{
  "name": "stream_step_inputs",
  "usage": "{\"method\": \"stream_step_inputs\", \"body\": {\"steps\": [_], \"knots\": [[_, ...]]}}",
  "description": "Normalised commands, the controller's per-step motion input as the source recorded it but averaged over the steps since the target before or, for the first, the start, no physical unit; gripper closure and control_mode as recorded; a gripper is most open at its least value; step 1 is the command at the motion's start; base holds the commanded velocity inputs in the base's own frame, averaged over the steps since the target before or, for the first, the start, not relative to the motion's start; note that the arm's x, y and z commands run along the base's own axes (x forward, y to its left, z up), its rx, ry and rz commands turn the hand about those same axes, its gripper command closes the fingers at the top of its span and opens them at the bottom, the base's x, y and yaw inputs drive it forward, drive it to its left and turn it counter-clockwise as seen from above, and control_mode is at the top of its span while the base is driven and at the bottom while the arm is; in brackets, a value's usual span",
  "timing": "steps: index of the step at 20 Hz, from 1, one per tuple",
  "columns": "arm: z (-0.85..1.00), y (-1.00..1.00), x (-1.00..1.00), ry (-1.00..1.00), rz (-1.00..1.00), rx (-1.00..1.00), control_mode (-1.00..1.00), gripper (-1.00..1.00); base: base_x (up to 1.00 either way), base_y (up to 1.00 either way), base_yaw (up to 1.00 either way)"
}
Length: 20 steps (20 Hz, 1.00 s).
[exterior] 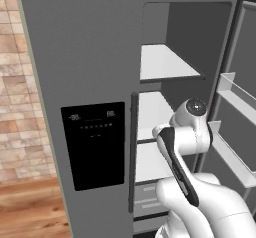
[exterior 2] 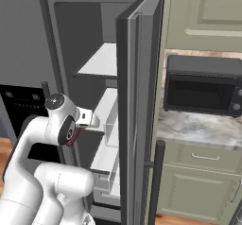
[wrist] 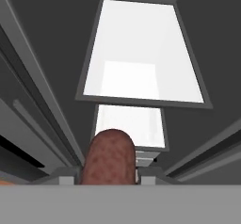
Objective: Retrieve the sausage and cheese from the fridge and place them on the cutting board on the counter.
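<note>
The sausage (wrist: 107, 157) stood close in front of the hand camera, a dark reddish-brown cylinder with a rounded end, rising from between the gripper (wrist: 107, 173) fingers. The jaws sat narrowly apart and closed on the sausage from both sides, so it was held and off any shelf.

Behind the sausage the hand view looked along the fridge (exterior: 90, 57) interior, where white shelves (wrist: 143, 53) lay one beyond another between dark grey walls. Nothing could be seen lying on those shelf surfaces from this angle.

In the left base view the fridge's left door was shut, with its black dispenser panel (exterior: 93, 144) and a dark vertical handle (exterior: 134, 152) at its edge. The right compartment stood open, showing the white shelves (exterior: 162, 62) stacked above grey drawers (exterior: 147, 197), and the arm reached up in front of them. The opened door carried pale door bins (exterior: 235, 89), and their contents could not be made out.

In the right base view the open door (exterior 2: 139, 106) stood edge-on between the arm and the bench (exterior 2: 198, 127). A black microwave (exterior 2: 203, 84) sat on the marbled bench top, under pale green wall cabinets (exterior 2: 203, 11) and above drawers with bar handles.
</note>
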Motion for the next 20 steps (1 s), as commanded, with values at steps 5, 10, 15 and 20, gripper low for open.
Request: {"method": "stream_step_inputs", "body": {"steps": [5, 10, 15, 20], "knots": [[0.00, 0.00, 0.00, 0.00, 0.00, 0.00, -1.00, 1.00, 0.00, 0.00, 0.00], [0.00, 0.00, 0.00, 0.00, 0.00, 0.00, -1.00, 1.00, 0.00, 0.00, 0.00], [0.00, 0.00, 0.00, 0.00, 0.00, 0.00, -1.00, 1.00, 0.00, 0.00, 0.00], [0.00, 0.00, 0.00, 0.00, 0.00, 0.00, 1.00, 1.00, 0.00, 0.00, 0.00]]}}
